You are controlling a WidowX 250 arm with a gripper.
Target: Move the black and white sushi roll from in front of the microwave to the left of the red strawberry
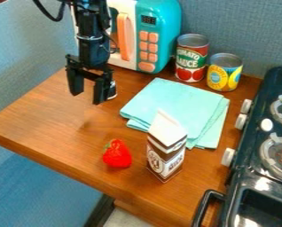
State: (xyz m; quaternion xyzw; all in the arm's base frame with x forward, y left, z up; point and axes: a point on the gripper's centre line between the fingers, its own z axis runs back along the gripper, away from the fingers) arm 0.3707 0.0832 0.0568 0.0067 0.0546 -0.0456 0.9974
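Note:
The black gripper [88, 92] hangs over the upper left of the wooden table, its two fingers apart with nothing between them. Behind its right finger, a small dark object with a white edge [112, 91] is partly hidden. A folded light teal cloth [173, 102] lies flat to the right of the gripper. The brown and white milk carton [166, 153] stands upright at the cloth's front edge. To the carton's left, a red strawberry [116, 155] with a green top rests on the wood.
A teal and white toy microwave [158, 35] with an orange handle stands behind the gripper. Two cans, a red and green one [191, 60] and a yellow and blue one [224, 73], stand behind the cloth. The dark toy stove [271, 150] borders the table's right side.

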